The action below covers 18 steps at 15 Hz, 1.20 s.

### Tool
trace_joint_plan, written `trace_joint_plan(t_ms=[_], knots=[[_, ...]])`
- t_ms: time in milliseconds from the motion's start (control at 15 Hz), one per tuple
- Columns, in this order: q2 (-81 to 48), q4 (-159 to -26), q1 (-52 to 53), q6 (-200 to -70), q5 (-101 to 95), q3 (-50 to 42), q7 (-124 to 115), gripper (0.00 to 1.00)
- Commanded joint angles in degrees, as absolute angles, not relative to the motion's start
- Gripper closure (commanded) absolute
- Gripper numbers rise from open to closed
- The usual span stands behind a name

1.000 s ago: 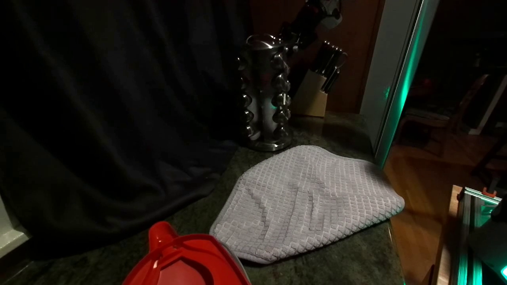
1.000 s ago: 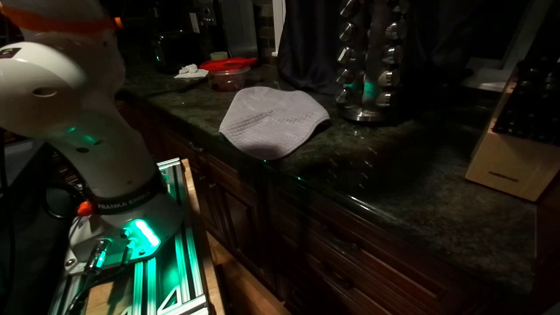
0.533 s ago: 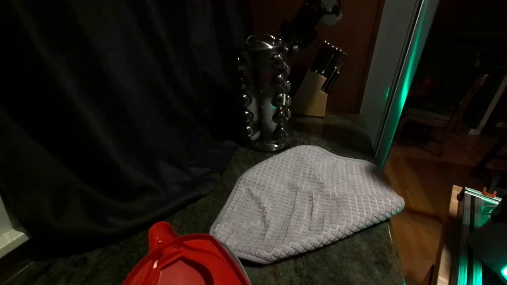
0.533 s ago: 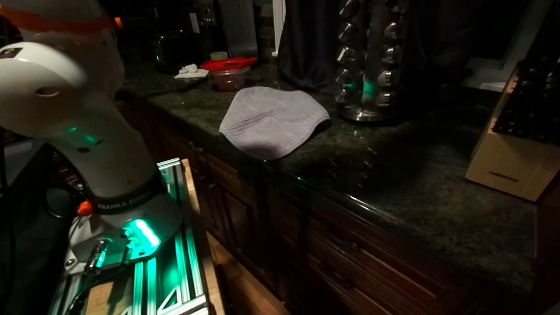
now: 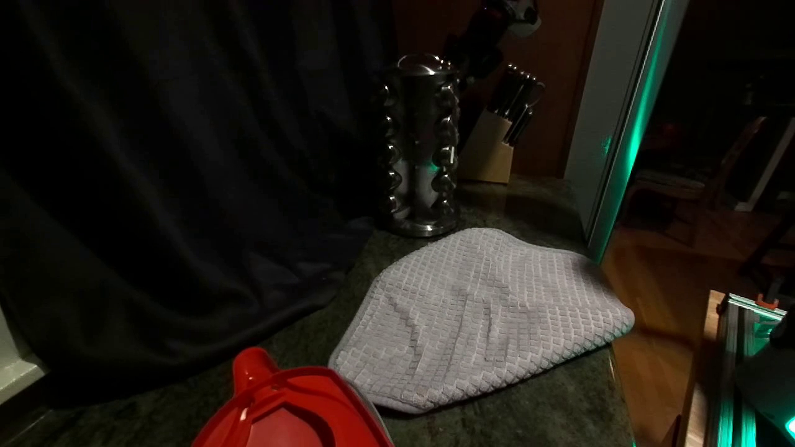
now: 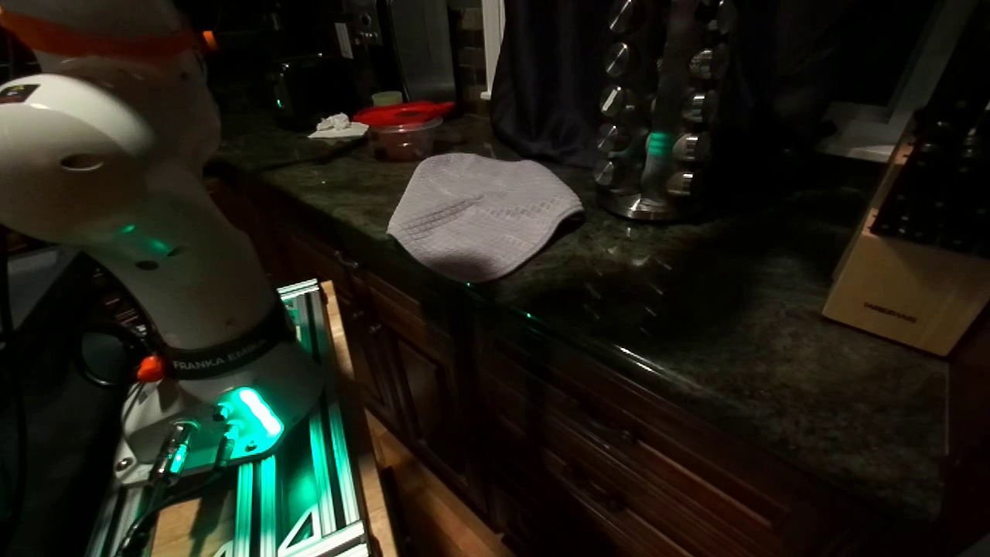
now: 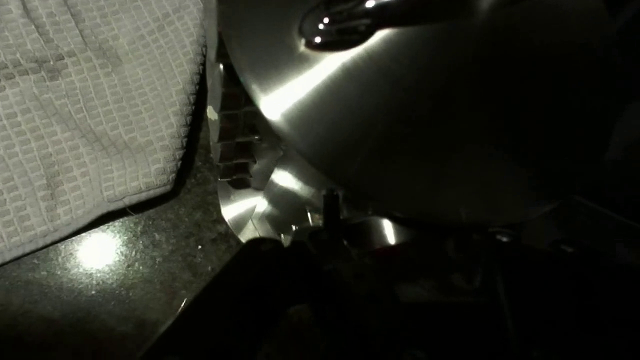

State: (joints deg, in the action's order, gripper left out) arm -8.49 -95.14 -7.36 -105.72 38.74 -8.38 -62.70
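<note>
A tall metal spice rack (image 5: 423,68) with columns of shiny-lidded jars stands on the dark counter, seen in both exterior views. My gripper (image 5: 469,76) is at its upper side, close to the top row of jars, coming from behind and above. In the wrist view the rack's round steel top (image 7: 350,90) fills the upper right. A jar's silver lid (image 7: 375,232) shows just below that top, beside the dark fingers (image 7: 262,255). Those fingers are nearly black, so whether they grip the jar is hard to see. The gripper lies outside the exterior view that shows the arm's base.
A grey textured towel (image 5: 484,310) lies in front of the rack, reaching the counter edge. A red-lidded container (image 6: 402,128) sits beyond it. The knife block (image 5: 487,152) stands behind the rack, near my gripper. A black curtain (image 5: 186,186) hangs alongside.
The rack's upper part has shifted slightly, turned or leaning, while its base stays nearly in place. My gripper has moved a little the same way. Towel, container and knife block are unmoved.
</note>
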Motion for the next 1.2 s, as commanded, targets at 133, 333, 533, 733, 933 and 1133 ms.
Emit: trace_joint_plan(t_ms=[133, 333, 533, 733, 933, 1133], knots=[[-8.6, -95.8, -6.5, -109.4, 36.0, -7.6, -61.9, 0.73], [-8.5, -95.7, -6.4, -110.5, 34.8, -7.5, -61.8, 0.73], [-8.4, -95.5, -6.2, -111.8, 33.5, -7.3, -61.8, 0.73], [-8.2, -95.5, -6.1, -112.2, 32.4, -7.1, -61.8, 0.73], [-8.0, -95.5, -6.0, -113.0, 31.1, -6.9, -61.9, 0.73], [-7.9, -95.5, -5.9, -113.4, 30.1, -6.7, -61.8, 0.73]])
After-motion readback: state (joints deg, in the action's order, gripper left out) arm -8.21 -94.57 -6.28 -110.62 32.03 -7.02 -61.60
